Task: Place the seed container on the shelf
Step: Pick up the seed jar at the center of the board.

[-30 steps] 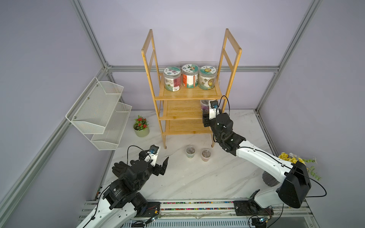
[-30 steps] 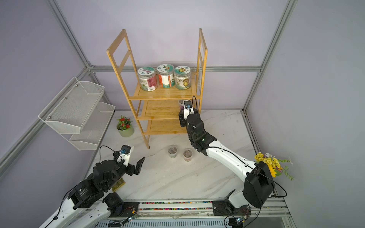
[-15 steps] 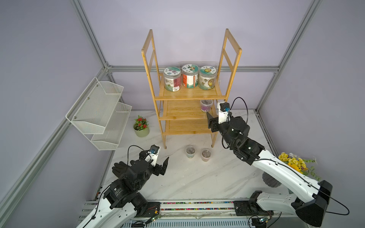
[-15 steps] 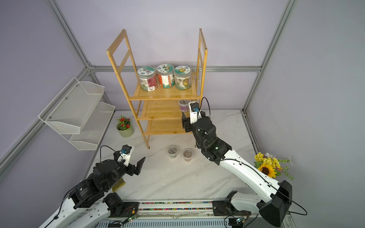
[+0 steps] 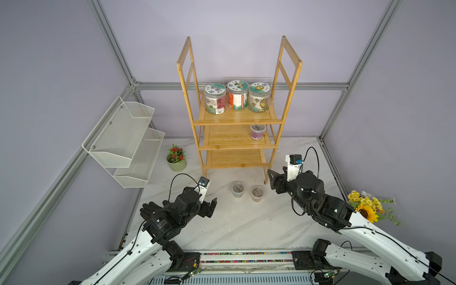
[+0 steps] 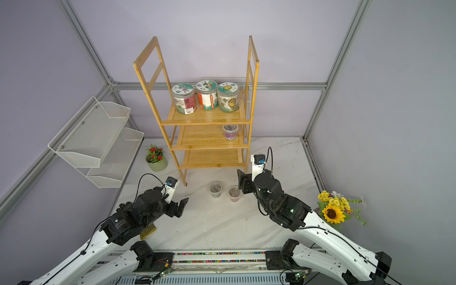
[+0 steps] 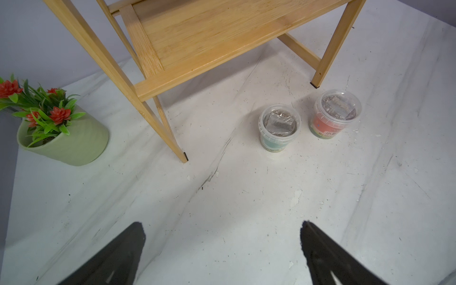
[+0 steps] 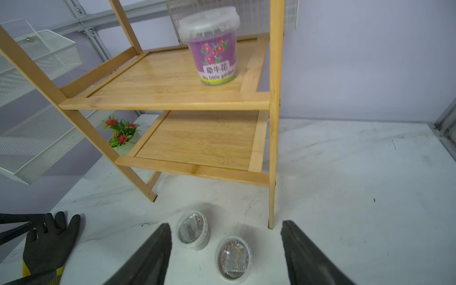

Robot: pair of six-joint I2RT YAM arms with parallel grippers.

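The bamboo shelf (image 5: 229,138) (image 6: 207,137) stands at the back of the marble table. A purple-labelled seed container (image 5: 257,132) (image 6: 230,132) (image 8: 213,49) stands upright on its middle tier, near the right side frame, with nothing holding it. Two more lidded seed containers sit on the table before the shelf, a teal one (image 5: 238,189) (image 7: 278,128) and a red one (image 5: 257,193) (image 7: 335,113). My right gripper (image 5: 274,177) (image 8: 225,224) hangs open and empty beside the shelf's front right leg, above those two. My left gripper (image 5: 211,204) (image 7: 222,224) is wide open over bare table.
A white wire basket (image 5: 123,140) hangs on the left wall. A green pot of red flowers (image 5: 176,160) sits left of the shelf. Three large jars (image 5: 237,98) fill the top tier. A black glove (image 8: 49,241) lies front left, a sunflower bunch (image 5: 367,207) at the right.
My right gripper has opened, left the purple container on the middle tier, and drawn back down and to the right. The left arm has moved slightly to the right.
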